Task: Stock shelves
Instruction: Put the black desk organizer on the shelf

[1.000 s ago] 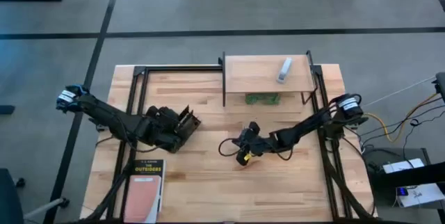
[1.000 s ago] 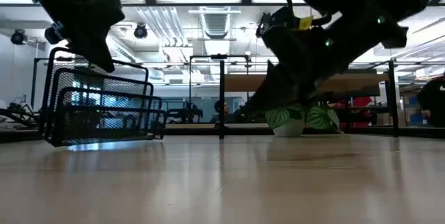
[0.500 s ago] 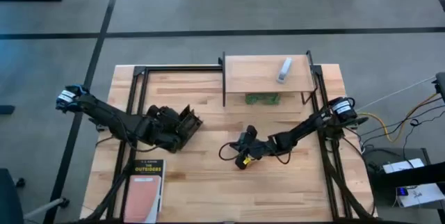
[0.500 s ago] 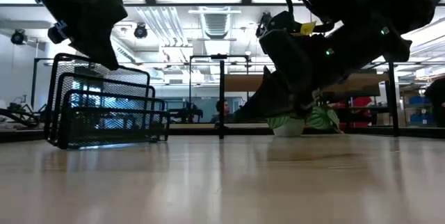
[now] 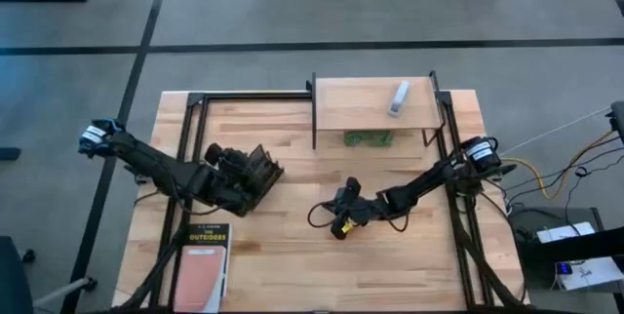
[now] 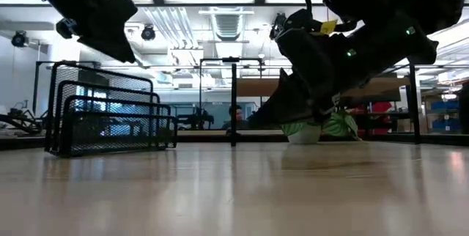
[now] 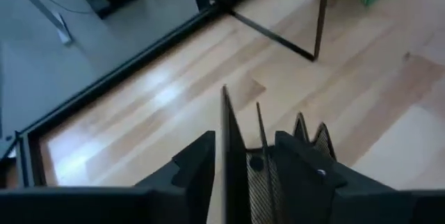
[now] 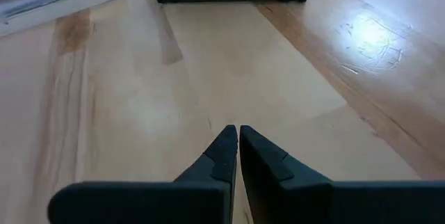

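- Counter (image 5: 292, 246): butcher-block top, carries everything below.
- Shelf (image 5: 356, 105): light wood board on thin black legs, at the far edge of the counter, well apart from both jaws. A pale oblong item (image 5: 399, 98) lies on top; a green-leafed item (image 5: 368, 138) sits underneath.
- Book (image 5: 202, 253): flat on the counter, near side, just behind the left jaws.
- Wire rack (image 6: 110, 117): black mesh, standing on the counter, free of the jaws.
- Left jaws (image 5: 255, 169): open, holding nothing, just above the rack (image 7: 229, 154).
- Right jaws (image 8: 237, 144): tips pressed together, holding nothing, low over bare counter, rack ahead of them.
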Action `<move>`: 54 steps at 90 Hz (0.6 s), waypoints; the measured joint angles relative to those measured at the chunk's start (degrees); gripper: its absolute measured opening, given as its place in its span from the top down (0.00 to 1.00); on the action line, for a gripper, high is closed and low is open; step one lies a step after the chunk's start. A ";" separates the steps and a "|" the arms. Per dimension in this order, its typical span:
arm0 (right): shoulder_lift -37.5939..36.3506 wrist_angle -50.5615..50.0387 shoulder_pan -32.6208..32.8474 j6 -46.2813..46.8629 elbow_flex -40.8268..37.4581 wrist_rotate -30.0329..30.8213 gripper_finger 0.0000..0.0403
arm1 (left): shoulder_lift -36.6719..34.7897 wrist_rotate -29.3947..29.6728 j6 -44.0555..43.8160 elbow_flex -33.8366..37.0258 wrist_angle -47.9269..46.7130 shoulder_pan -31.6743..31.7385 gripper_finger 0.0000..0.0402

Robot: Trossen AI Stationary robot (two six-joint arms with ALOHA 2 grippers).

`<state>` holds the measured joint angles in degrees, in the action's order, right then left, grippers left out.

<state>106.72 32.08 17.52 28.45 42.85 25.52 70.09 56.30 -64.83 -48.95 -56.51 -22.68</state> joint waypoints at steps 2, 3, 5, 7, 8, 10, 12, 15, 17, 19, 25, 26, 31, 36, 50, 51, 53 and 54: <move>0.00 0.00 0.00 -0.01 0.00 0.00 0.99 | -0.05 0.11 -0.01 0.00 0.00 0.00 0.65; 0.00 0.00 0.00 -0.01 0.00 -0.01 0.99 | -0.07 0.12 0.00 0.00 -0.01 0.00 0.65; 0.00 0.00 0.00 -0.01 0.00 -0.02 0.99 | -0.15 0.13 0.06 0.00 -0.02 0.00 0.64; 0.00 -0.02 0.00 0.01 0.00 -0.01 0.99 | -0.23 0.12 0.14 0.00 0.00 -0.02 0.64; 0.00 -0.02 0.00 0.01 0.00 -0.02 0.99 | -0.29 0.11 0.24 0.00 0.00 -0.05 0.64; 0.00 -0.02 0.00 0.01 0.00 0.00 0.99 | -0.49 0.10 0.29 0.00 -0.02 -0.18 0.63; 0.00 0.00 0.00 0.01 0.00 0.00 0.99 | -0.76 0.08 0.31 0.00 0.04 -0.34 0.63; 0.00 0.00 0.00 0.01 0.00 0.00 0.99 | -1.48 0.07 0.56 0.00 0.20 -0.68 0.63; 0.00 -0.01 0.00 0.01 0.00 0.00 0.99 | -2.09 0.02 1.04 0.00 0.29 -0.94 0.63; 0.00 -0.02 0.00 0.01 0.00 0.00 0.99 | -2.79 0.03 1.46 0.00 0.31 -1.21 0.63; 0.00 -0.01 0.00 0.01 0.00 0.00 0.99 | -5.52 0.10 2.83 0.00 0.20 -2.08 0.63; 0.00 0.00 0.00 0.01 0.00 0.00 0.99 | -6.01 0.13 3.04 0.00 0.20 -2.24 0.64; 0.00 -0.02 0.00 0.01 0.00 -0.02 0.99 | -8.75 0.82 3.46 0.41 0.49 -3.04 0.64; 0.00 0.01 0.00 0.01 0.00 0.01 0.99 | -11.63 1.59 3.49 1.48 0.46 -3.79 0.65; 0.00 0.13 -0.02 0.01 0.00 0.24 0.99 | -18.83 1.62 3.63 8.47 6.52 -5.44 0.67; 0.00 0.16 -0.02 0.01 0.00 0.35 0.99 | -19.19 1.57 3.73 9.12 7.24 -5.46 0.67; 0.00 0.20 -0.02 0.01 0.00 0.60 0.99 | -19.86 1.53 3.95 10.37 8.68 -5.46 0.67; 0.00 0.22 -0.02 0.01 0.00 0.70 0.99 | -20.17 1.51 4.06 10.98 9.38 -5.46 0.67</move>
<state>106.72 32.30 17.50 28.47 42.85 26.22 49.92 57.81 -60.76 -37.97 -47.13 -28.14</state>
